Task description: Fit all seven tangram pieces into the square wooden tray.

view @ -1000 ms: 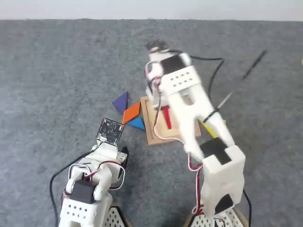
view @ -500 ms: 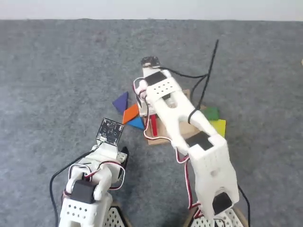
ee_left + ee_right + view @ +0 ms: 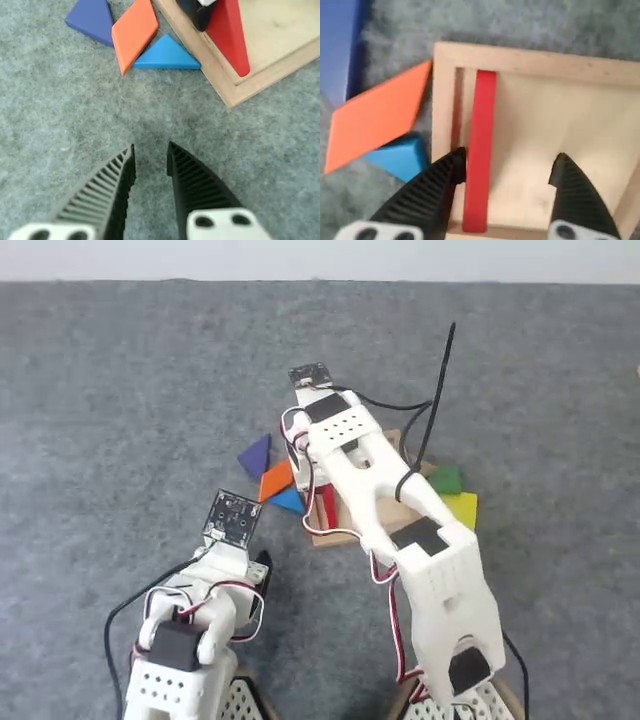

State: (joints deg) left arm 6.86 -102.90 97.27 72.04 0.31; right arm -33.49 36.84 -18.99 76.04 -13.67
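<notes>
1. Swinging in over the tray (image 3: 520,57), your right fingers (image 3: 435,192) have shifted the red piece (image 3: 480,150) close beside its wall, tilted on edge.
2. They gape wide, gripping nothing, straddling that piece.
3. Your left fingers (image 3: 192,180) hang slightly parted, empty, above the surface near the blue triangle (image 3: 165,55).
4. Likely one piece is in; the orange piece (image 3: 132,32) and others wait outside.

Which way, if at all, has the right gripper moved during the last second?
Yes. In the high view the right gripper has come down and shifted toward the wooden tray's edge nearest the orange piece.
</notes>
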